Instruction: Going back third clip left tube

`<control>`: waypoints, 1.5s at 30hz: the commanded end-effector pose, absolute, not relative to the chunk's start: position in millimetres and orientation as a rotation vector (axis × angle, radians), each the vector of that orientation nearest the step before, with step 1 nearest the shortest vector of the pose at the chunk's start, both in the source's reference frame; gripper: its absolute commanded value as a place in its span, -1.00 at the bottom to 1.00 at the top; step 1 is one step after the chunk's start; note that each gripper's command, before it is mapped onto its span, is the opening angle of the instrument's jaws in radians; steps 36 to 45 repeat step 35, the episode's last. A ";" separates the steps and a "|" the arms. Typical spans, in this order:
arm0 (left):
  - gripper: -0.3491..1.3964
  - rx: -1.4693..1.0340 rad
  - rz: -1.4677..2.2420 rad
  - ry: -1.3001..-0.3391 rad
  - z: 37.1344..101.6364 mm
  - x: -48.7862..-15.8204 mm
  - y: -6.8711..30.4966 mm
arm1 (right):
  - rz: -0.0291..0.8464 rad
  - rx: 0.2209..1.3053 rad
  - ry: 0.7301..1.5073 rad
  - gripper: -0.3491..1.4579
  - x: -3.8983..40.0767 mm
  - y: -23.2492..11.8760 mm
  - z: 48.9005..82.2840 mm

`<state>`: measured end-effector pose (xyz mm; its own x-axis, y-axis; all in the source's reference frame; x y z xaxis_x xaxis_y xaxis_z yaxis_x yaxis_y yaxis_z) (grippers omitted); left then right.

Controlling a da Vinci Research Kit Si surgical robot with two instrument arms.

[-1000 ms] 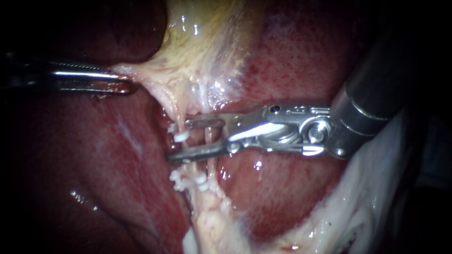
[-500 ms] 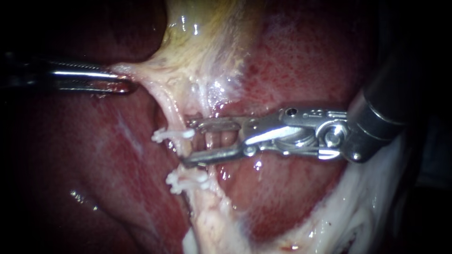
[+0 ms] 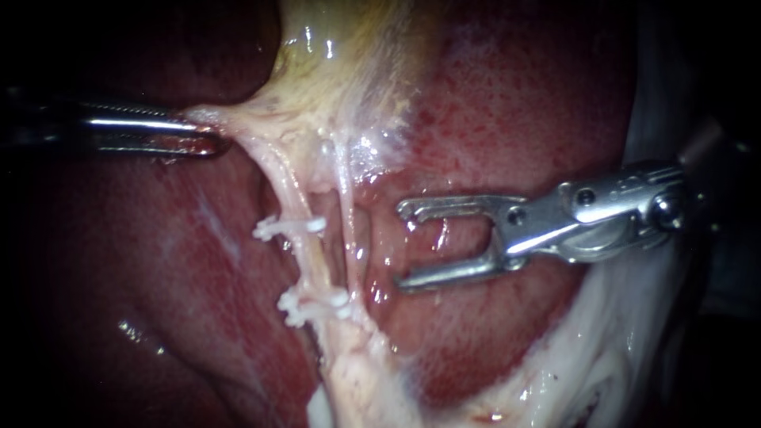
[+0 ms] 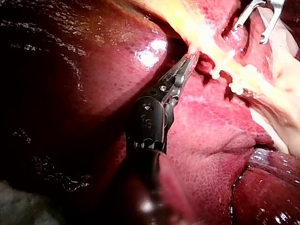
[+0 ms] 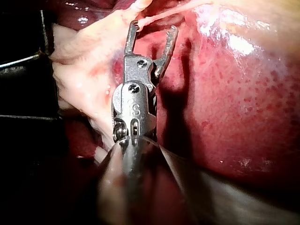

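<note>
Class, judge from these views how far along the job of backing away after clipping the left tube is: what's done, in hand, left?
Done: an upper clip and a lower clip cluster sit across the left tube. In hand: the right instrument, pincer open and empty, has backed clear of the tubes, while the left instrument holds the tissue taut. Left: probably only drawing further back.

The right instrument (image 3: 404, 244) is bright polished metal with sharp glints. The left instrument (image 3: 210, 136) is duller metal, smeared red. The liver (image 3: 507, 103) looks wet, glossy and finely speckled. The gallbladder (image 3: 349, 55) is pale, slick and stringy. The upper clip (image 3: 289, 227) and lower clip (image 3: 313, 305) look like matt white plastic.
</note>
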<state>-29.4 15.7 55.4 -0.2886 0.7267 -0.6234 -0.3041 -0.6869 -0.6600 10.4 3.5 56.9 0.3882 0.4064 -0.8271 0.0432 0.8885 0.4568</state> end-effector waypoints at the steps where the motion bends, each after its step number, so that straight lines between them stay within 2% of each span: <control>1: -1.00 -1.292 2.021 -0.558 55.4 -29.3 15.7 | 0.226 0.434 1.144 -0.06 9.8 3.6 56.7; 4: -1.00 -1.292 2.021 -0.558 55.5 -29.3 15.7 | 0.199 0.417 1.131 -0.06 8.4 4.0 56.0; 13: -1.00 -1.283 2.030 -0.553 56.7 -29.8 15.7 | 0.191 0.407 1.131 -0.06 6.5 4.1 55.1; 26: -1.00 -1.265 2.062 -0.562 61.6 -33.3 15.9 | 0.191 0.407 1.131 -0.06 6.2 3.9 55.0; 45: -1.00 -1.261 2.068 -0.567 61.8 -33.1 15.8 | 0.190 0.409 1.131 -0.06 6.3 3.9 54.9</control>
